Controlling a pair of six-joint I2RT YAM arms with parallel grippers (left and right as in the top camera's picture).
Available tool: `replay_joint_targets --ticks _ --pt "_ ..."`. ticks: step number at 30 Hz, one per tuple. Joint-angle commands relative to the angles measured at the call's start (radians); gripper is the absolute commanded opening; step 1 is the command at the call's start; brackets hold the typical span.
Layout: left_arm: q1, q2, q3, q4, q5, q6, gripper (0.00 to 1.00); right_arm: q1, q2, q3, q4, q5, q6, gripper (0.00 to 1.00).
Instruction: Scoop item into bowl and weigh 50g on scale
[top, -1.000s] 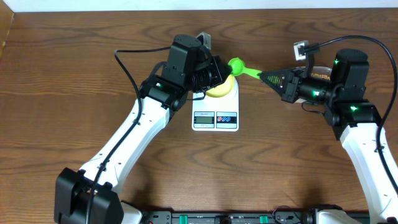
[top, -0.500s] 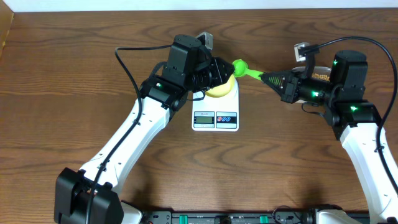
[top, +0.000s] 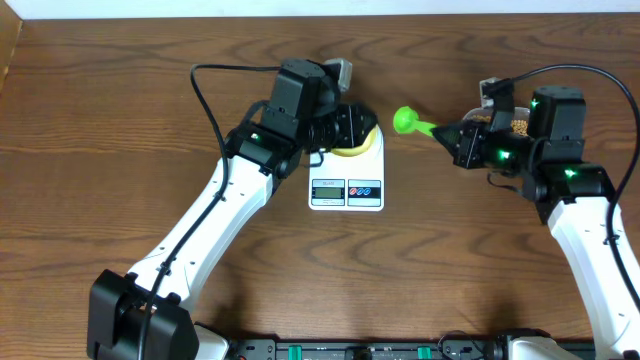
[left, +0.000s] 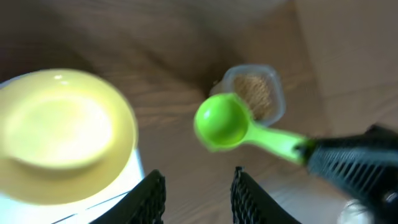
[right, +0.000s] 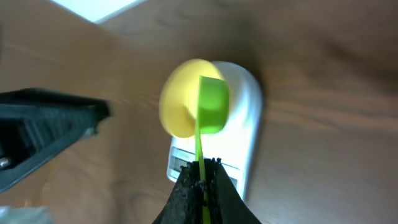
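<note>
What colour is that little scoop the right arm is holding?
Bright green. The scoop shows best in the left wrist view.

Wood-grain table (top: 120, 120); glossy yellow bowl (left: 62, 140); smooth green plastic scoop (left: 224, 121).

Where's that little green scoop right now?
In the overhead view, the green scoop is held in the right gripper over the table, just right of the yellow bowl on the scale, clear of both.
</note>
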Motion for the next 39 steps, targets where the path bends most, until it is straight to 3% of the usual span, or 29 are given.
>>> replay_joint_targets --ticks 1,9,17,20,21,24,31,34,39 --pt "-0.002 -0.007 0.005 -0.069 -0.117 0.169 0.38 0.009 -0.016 0.079 -0.065 0.185 -0.08 0.01" --pt "-0.001 -0.018 0.005 -0.176 -0.44 0.217 0.38 0.048 -0.016 0.244 -0.263 0.526 -0.148 0.01" --pt "0.023 -0.099 0.006 -0.25 -0.74 0.217 0.39 0.049 -0.016 0.267 -0.381 0.729 -0.148 0.01" --pt "0.052 -0.161 0.006 -0.256 -0.731 0.217 0.39 0.048 -0.016 0.267 -0.402 0.765 -0.148 0.01" --pt "0.056 -0.181 0.006 -0.259 -0.731 0.217 0.46 0.047 -0.016 0.267 -0.401 0.764 -0.148 0.01" --pt "0.057 -0.235 0.006 -0.293 -0.709 0.218 0.48 0.047 -0.016 0.267 -0.402 0.765 -0.148 0.01" --pt "0.055 -0.284 0.006 -0.433 -0.417 0.248 0.48 0.047 -0.016 0.267 -0.402 0.765 -0.148 0.01" --pt "0.026 -0.257 0.006 -0.508 -0.362 0.277 0.48 0.047 -0.016 0.267 -0.402 0.765 -0.148 0.01" --pt "-0.051 -0.177 0.006 -0.509 -0.241 0.345 0.48 0.047 -0.016 0.267 -0.403 0.765 -0.148 0.01"
